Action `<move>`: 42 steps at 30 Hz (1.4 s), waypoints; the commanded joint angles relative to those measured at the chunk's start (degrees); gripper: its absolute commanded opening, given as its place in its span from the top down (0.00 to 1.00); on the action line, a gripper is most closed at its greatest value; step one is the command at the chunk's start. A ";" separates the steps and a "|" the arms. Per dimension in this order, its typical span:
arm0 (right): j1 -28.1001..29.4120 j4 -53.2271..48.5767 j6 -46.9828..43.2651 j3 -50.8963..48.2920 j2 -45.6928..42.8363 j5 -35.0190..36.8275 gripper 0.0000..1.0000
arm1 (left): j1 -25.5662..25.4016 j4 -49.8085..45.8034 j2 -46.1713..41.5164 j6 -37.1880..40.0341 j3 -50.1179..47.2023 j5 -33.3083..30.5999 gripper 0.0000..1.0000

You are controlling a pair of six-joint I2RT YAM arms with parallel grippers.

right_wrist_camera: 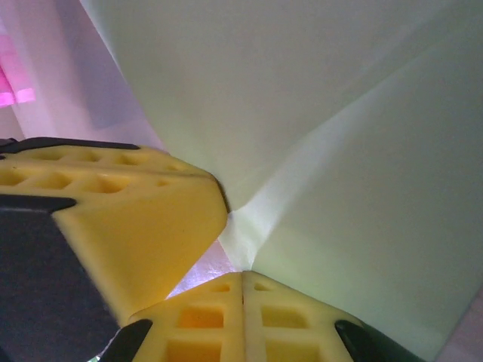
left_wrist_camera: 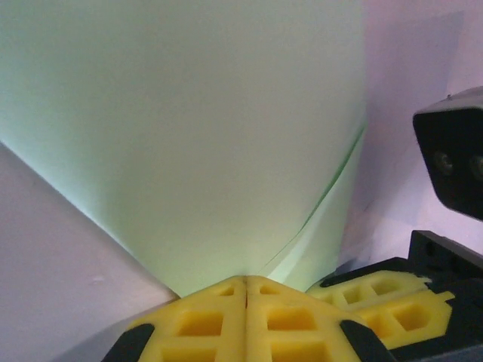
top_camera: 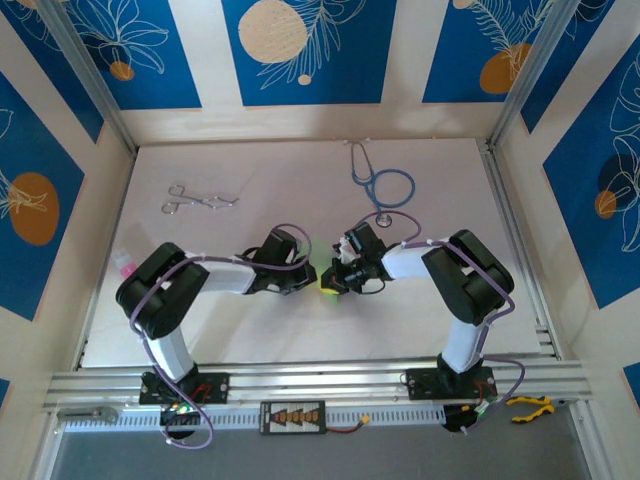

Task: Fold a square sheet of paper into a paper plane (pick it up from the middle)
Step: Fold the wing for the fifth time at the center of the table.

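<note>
White matte table (top_camera: 300,330), flat, boxed by blue-and-cream floral walls (top_camera: 340,60). Blue stethoscope (top_camera: 373,186) at far side, steel forceps (top_camera: 200,197) far left, both apart from arms. Paper (left_wrist_camera: 189,136) thin, pale green, smooth, bowed with soft crease, held at table centre. Left gripper (left_wrist_camera: 246,290): yellow waffled fingers pressed together, pinching paper. Right gripper (right_wrist_camera: 243,290) just beside it, pinching paper likewise. Open surface either side of grippers

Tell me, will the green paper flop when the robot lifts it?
Probably floppy: the green paper curves and creases where the left hand and right hand pinch it. Likely light, as it looks thin. Tugging might tear it.
</note>
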 commanded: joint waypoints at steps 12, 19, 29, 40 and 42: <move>0.78 -6.76 0.30 -1.99 4.20 3.03 1.00 | 6.22 -4.00 0.34 2.18 -2.09 -1.80 0.95; 0.79 -7.12 0.01 -1.81 4.55 2.77 1.00 | 10.41 -5.80 -0.02 4.26 -0.97 -1.67 0.95; 1.00 -5.53 1.80 -0.93 3.48 0.73 1.00 | 12.88 -9.95 -4.62 6.10 0.63 -1.65 0.92; 1.08 7.05 12.83 -4.27 -7.54 -1.49 0.89 | 11.02 -10.96 -11.63 6.90 2.26 2.42 0.85; -0.15 3.35 11.58 -4.32 -10.65 1.44 0.87 | 10.19 -10.29 -11.13 6.91 2.51 3.67 0.85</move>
